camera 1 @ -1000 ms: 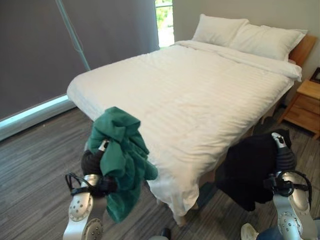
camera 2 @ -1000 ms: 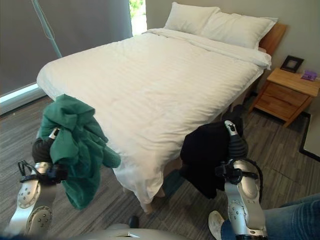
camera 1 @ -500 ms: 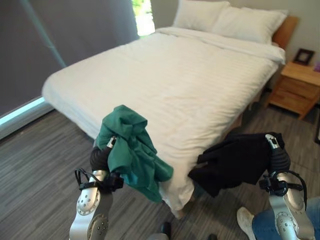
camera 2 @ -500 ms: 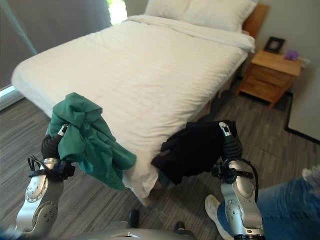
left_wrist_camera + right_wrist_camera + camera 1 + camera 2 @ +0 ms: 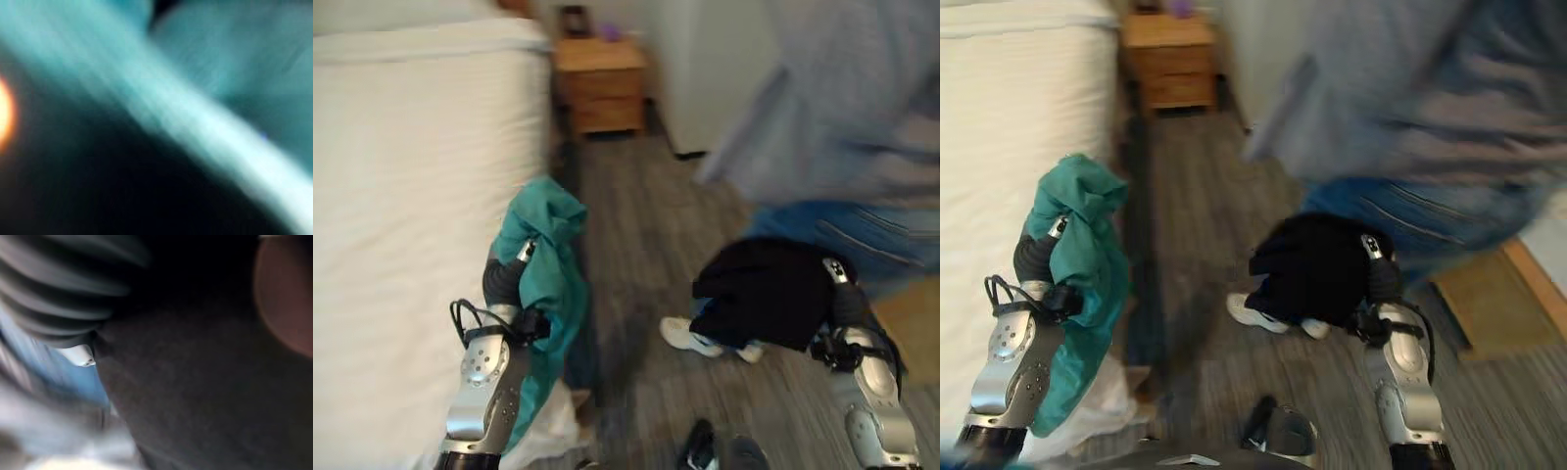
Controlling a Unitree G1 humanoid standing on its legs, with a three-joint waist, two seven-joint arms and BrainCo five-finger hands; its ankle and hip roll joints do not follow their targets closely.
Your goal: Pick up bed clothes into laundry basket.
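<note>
Bed fills the 9 o'clock side of the head views, white cover hanging down its edge. Wooden nightstand sits at 12, against the wall past the bed corner, w/ a small dark frame on top. Grey plank floor runs between.

A person stands close at 2–3 o'clock: grey top, blue jeans, a white shoe on the floor at abt 5 o'clock of centre, just beside the right arm's load. The person blocks most of the room on that side.

Left hand at 8 o'clock is up, a green garment draped over it and hanging down alongside the forearm, next to the bed edge. Fingers buried in the cloth, can't tell how they sit.

Right hand at 4 o'clock carries a black garment bunched over it, hanging in front of the person's legs. Fingers hidden too, can't tell.

Left wrist view: green cloth right up against the lens. Right wrist view: black cloth beside the ribbed cover, a strip of blue jeans behind.
</note>
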